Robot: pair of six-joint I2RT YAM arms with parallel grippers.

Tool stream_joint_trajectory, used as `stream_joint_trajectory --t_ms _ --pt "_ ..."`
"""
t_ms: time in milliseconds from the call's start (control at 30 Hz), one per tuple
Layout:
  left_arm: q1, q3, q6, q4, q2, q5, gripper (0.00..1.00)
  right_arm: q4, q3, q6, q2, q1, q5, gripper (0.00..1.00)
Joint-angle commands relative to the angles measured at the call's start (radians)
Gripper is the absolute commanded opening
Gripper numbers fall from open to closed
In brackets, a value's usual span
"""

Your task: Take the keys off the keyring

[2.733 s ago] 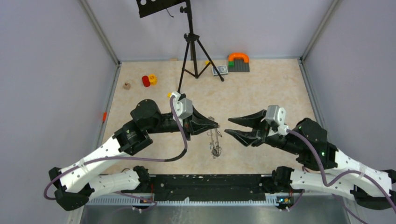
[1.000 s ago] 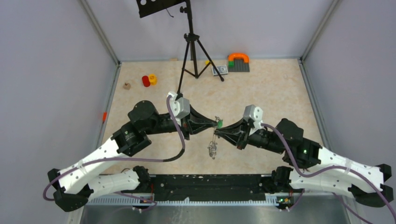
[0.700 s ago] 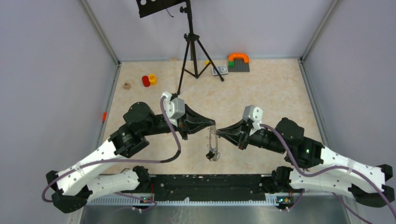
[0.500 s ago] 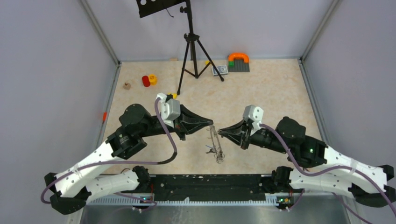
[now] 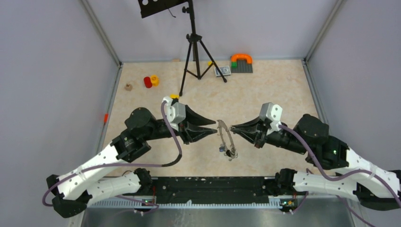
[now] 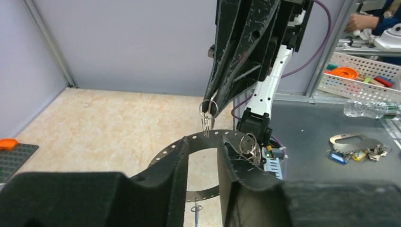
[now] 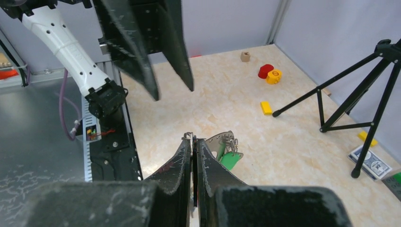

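The keyring (image 5: 227,138), a flat grey perforated ring, hangs tilted in the air between both arms. My right gripper (image 5: 232,127) is shut on a key, a thin dark flat piece (image 7: 194,156) between its fingers. Its small wire loop (image 6: 208,107) joins the keyring (image 6: 196,140). More keys (image 6: 248,144) cluster on the ring. A green-tagged key (image 7: 230,160) and a blue-tagged key (image 5: 222,149) dangle from it. My left gripper (image 5: 215,127) stands open just left of the ring, apart from it and holding nothing (image 6: 203,144).
A black tripod (image 5: 194,47) stands at the back. Red and yellow pieces (image 5: 151,81), a wooden block (image 5: 128,87), a yellow block (image 5: 174,96), a card (image 5: 222,71) and an orange-topped brick plate (image 5: 241,62) lie on the table. Grey walls enclose three sides.
My left gripper has let go of the ring and opened. The right gripper has carried the hanging keyring to the right.
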State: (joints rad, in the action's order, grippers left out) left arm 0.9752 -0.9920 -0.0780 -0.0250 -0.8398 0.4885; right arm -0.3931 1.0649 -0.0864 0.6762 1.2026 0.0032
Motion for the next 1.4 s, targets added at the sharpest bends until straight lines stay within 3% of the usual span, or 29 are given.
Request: stream_joint_trajectory --t_ms 0,33,133,333,667,1133,1367 --pt "0.003 0.004 -0.027 -0.091 -0.009 0.068 0.42 0.008 0.078 -0.03 -0.006 0.007 0.002 0.0" --pt "0.003 0.001 -0.03 -0.095 -0.018 0.077 0.51 0.009 0.081 -0.031 -0.004 0.006 0.001 0.0" --pt "0.002 -0.004 -0.045 -0.117 -0.047 0.099 0.59 0.019 0.081 -0.032 -0.003 0.006 -0.026 0.0" --pt "0.003 -0.007 -0.099 -0.205 -0.102 0.144 0.61 0.038 0.078 -0.032 0.008 0.007 -0.029 0.0" --pt "0.003 -0.002 -0.114 -0.218 -0.15 0.157 0.58 0.064 0.074 -0.03 0.011 0.006 -0.043 0.0" --pt "0.004 -0.006 -0.115 -0.207 -0.178 0.187 0.4 0.079 0.063 -0.02 0.004 0.006 -0.061 0.0" --pt "0.004 -0.013 -0.114 -0.194 -0.179 0.181 0.05 0.077 0.059 -0.018 -0.007 0.007 -0.062 0.0"
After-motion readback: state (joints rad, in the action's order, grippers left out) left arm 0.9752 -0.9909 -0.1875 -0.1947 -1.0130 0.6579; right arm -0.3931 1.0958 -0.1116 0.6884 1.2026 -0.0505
